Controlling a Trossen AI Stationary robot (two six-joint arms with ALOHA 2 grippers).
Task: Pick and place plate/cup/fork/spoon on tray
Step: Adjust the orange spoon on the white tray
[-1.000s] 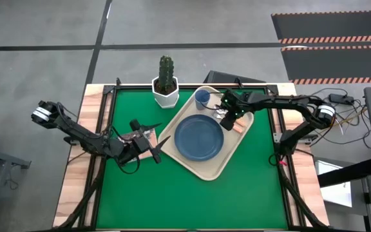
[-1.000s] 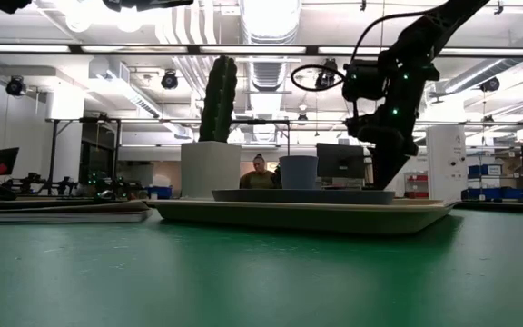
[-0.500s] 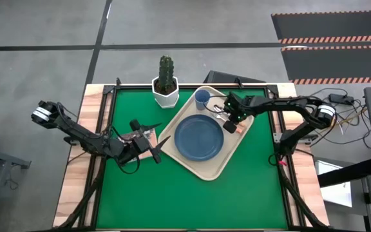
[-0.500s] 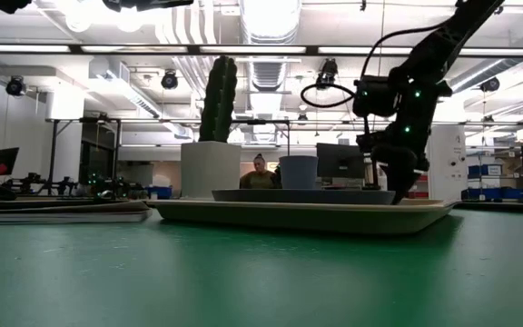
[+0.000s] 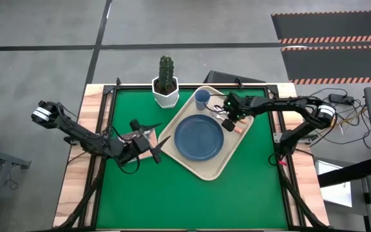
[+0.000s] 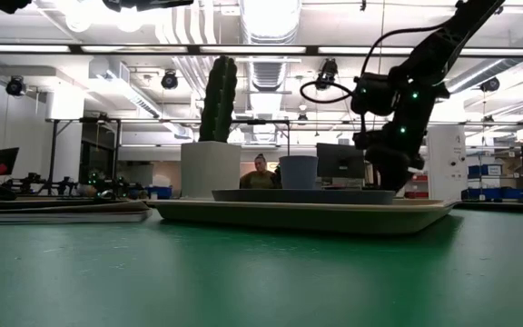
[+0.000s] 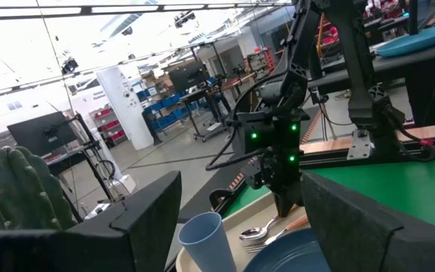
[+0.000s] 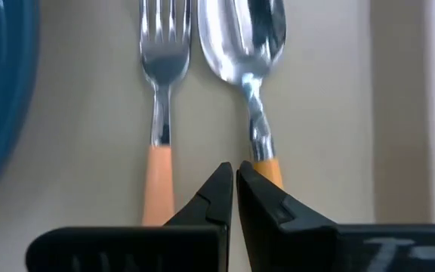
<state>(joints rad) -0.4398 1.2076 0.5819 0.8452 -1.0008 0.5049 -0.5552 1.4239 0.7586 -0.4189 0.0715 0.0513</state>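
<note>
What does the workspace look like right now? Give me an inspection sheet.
Surface: green table mat.
Job's things: tray holds plate, cup, fork and spoon side by side.
Clutter: cactus pot; picture card.
Grippers: right gripper shut, empty, low over the cutlery handles; left gripper waits beside the tray.
Cables: loose cables off the table's right.
Surroundings: person far behind.

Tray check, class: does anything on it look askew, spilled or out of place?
Nothing stands out. On the tray the plate lies flat, the cup stands upright, and the fork and spoon lie side by side, parallel, beside the plate. The right end effector is shut above their handles.
</note>
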